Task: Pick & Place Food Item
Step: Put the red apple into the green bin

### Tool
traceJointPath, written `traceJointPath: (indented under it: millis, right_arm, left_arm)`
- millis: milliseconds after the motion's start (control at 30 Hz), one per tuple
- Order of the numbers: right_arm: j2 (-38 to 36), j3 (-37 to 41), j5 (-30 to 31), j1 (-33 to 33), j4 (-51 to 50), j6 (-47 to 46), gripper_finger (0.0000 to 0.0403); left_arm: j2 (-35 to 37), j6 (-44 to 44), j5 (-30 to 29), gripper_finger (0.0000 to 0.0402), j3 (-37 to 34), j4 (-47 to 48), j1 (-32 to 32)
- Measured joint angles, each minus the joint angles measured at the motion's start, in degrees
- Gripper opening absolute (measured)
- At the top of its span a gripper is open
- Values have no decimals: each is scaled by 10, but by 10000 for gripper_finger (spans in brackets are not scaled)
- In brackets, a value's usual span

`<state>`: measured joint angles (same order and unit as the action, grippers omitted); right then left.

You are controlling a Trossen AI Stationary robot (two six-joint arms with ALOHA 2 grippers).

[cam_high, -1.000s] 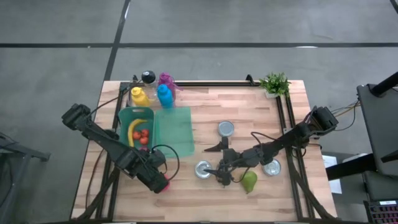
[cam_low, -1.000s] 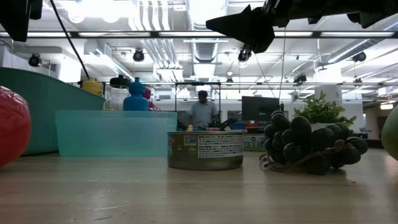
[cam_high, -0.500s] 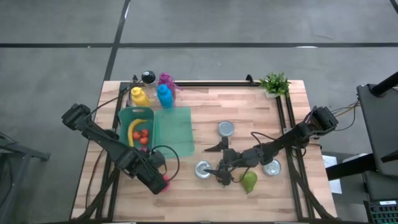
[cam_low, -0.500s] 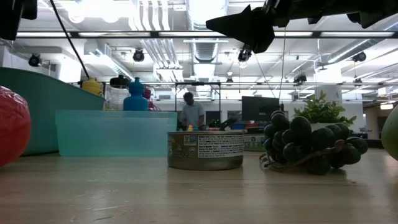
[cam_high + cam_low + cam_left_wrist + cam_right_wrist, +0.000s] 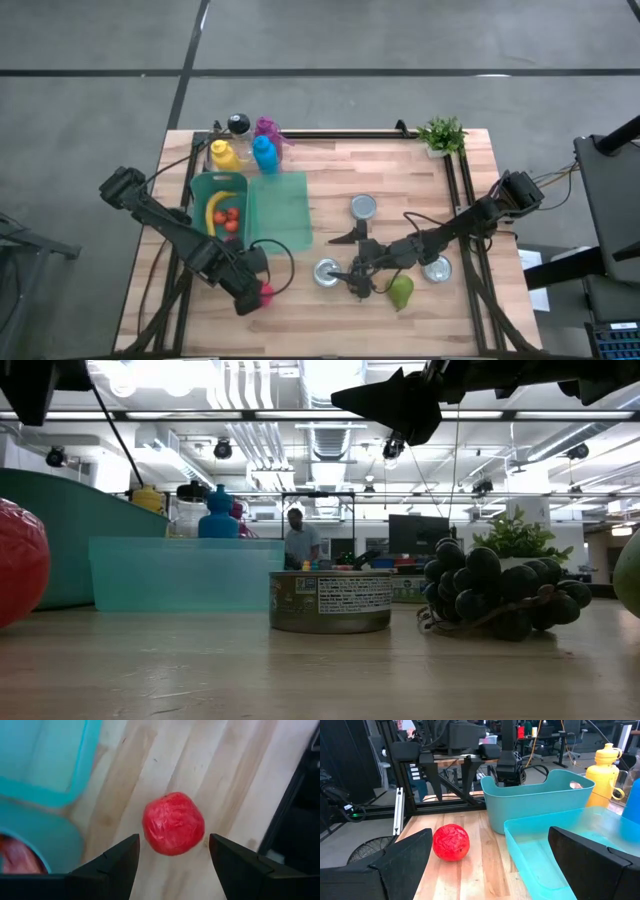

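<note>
Your left gripper (image 5: 170, 857) hung over the red ball-shaped food item (image 5: 173, 823), which lay on the worktop (image 5: 400, 180) near the teal bin (image 5: 202, 188); its fingers (image 5: 107, 865) were spread apart on either side of it, not touching. Your right gripper (image 5: 357, 283) stretched level, higher than the grapes (image 5: 492, 590), fingers also apart.

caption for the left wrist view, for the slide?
Left gripper open above a red ball-like food item lying on the wooden table, beside the teal bin.
</note>
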<state>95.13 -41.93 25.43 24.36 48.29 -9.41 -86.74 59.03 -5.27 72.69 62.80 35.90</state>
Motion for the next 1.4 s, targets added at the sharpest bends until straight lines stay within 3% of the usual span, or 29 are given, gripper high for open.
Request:
traceJointPath:
  millis: [567,1067,1400]
  right_arm:
    - [0,0,0,0,0,0,396]
    - [0,0,0,0,0,0,396]
    - [0,0,0,0,0,0,396]
  left_arm:
    - [0,-333,-95,243,0,-15,0]
    - [0,-393,-119,243,0,-18,0]
    - [0,-359,-123,243,0,-24,0]
